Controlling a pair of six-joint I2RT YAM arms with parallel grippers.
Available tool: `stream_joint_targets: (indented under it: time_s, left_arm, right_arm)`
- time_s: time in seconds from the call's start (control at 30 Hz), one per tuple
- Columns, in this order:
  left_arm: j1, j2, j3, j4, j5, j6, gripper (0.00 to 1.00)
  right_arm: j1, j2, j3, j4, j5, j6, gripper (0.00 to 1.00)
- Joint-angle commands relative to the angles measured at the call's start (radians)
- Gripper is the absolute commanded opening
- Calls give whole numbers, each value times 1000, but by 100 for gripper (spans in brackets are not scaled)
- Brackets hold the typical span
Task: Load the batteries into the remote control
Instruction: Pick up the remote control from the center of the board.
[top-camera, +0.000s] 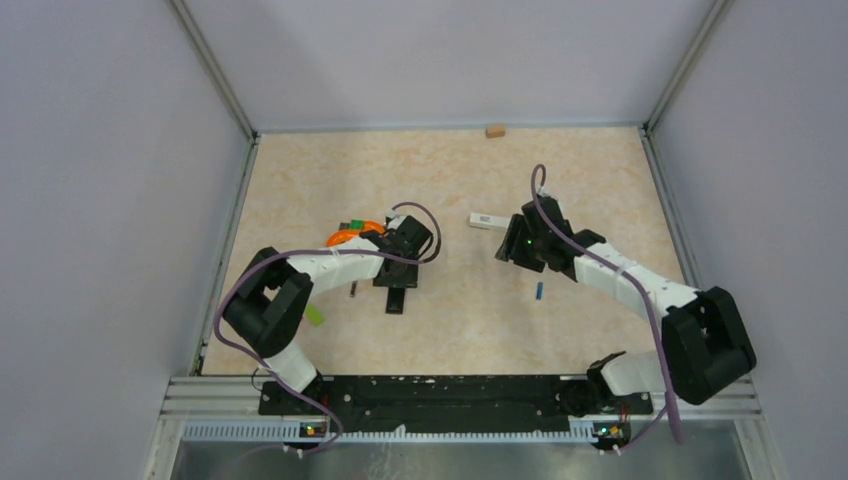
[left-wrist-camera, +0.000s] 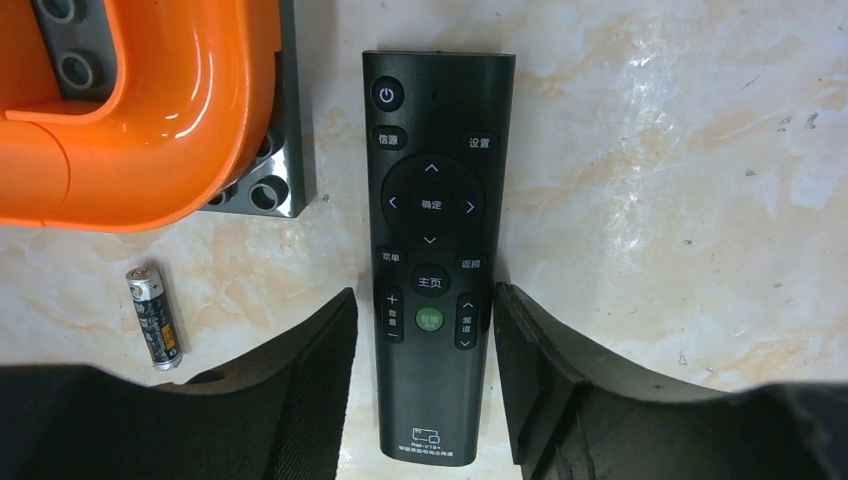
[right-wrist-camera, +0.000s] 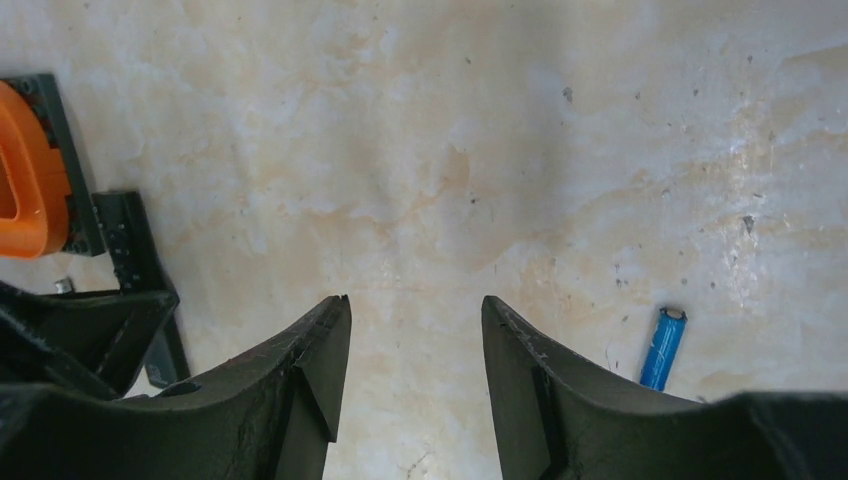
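The remote lies flat on the marbled table, buttons up, its lower half between the fingers of the left gripper. One finger looks pressed against the remote's edge, while a thin dark sliver shows along the other side. It may be shadow or a gap, so I cannot tell whether the jaws truly clamp it. A dark, silver-capped battery lies loose on the table beside the remote, apart from it and just below an orange plastic piece that sits on a grey studded block. The right gripper hangs over bare tabletop with its fingers spread and nothing between them. The blue battery lies off to one side, near one finger but untouched.
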Motion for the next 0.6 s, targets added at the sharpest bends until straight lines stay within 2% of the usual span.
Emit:
stream_joint_targets:
  time_s: [0.0, 0.03, 0.27, 0.4, 0.57]
  left_arm:
    - [-5, 38, -4, -47, -9, 32, 58]
    - [-5, 41, -1, -46, -9, 41, 57]
    - [-4, 81, 41, -36, -6, 76, 27]
    - [3, 15, 57, -26, 36, 88, 21]
    - [32, -82, 91, 35, 216, 96, 22]
  right_arm:
    - [-6, -131, -10, -64, -6, 15, 53]
    - [-6, -153, -10, -74, -7, 13, 54]
    - [-6, -216, -10, -58, -95, -22, 54]
    - [-6, -245, -41, 27, -213, -47, 53]
    - [-5, -331, -153, 236, -365, -27, 51]
